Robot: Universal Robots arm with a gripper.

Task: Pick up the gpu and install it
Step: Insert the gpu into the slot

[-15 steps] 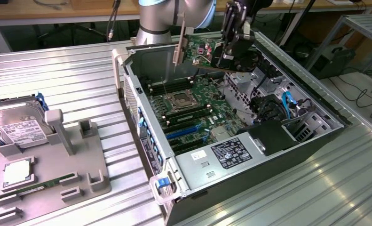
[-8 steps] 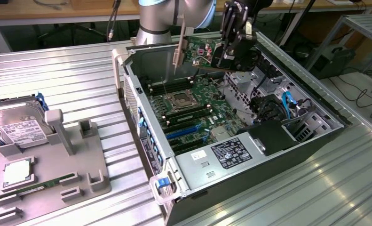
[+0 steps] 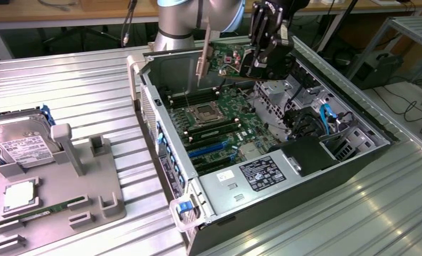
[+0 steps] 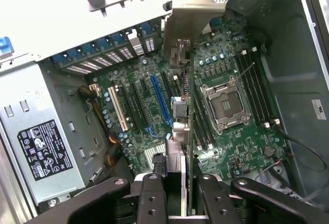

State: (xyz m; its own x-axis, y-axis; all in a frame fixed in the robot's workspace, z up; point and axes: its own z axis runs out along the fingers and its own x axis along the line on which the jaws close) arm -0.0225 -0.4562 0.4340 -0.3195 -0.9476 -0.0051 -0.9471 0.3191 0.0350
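- Clamping the gpu (image 3: pixel 229 60) edge-on, the gripper (image 3: pixel 262 66) is seen with its fingers (image 4: pixel 153 193) closed on the card's trailing end; in the wrist view the thin board (image 4: pixel 190 147) is pinched between the two black pads.
- The card is carried in the air, clear of any slot, above the far end of the open computer case (image 3: pixel 353 154).
- The long axis of the gpu runs away from the gripper, roughly level, and ends in the silver end bracket (image 3: pixel 205 53), which hangs downward at the end farthest from the fingers.
- Directly beneath the held card the motherboard (image 3: pixel 218 122) is laid out flat; the card's connector edge is judged to face down toward it.
- The expansion slots (image 4: pixel 157 103) are found below the gripper and offset to one side of the card's plane, running parallel to its long axis; the blue slot is the most conspicuous of them.
- On the other side of the card's plane, below the gripper, the empty CPU socket (image 4: pixel 225 103) is seen, flanked by memory slots.
- Farther from the gripper, the power supply (image 3: pixel 264 173) is seated at the near end of the case.
- Well apart from the gripper, outside the case, a grey fixture tray (image 3: pixel 54 208) is placed with a hard drive (image 3: pixel 18 144) and a RAM stick (image 3: pixel 50 209).
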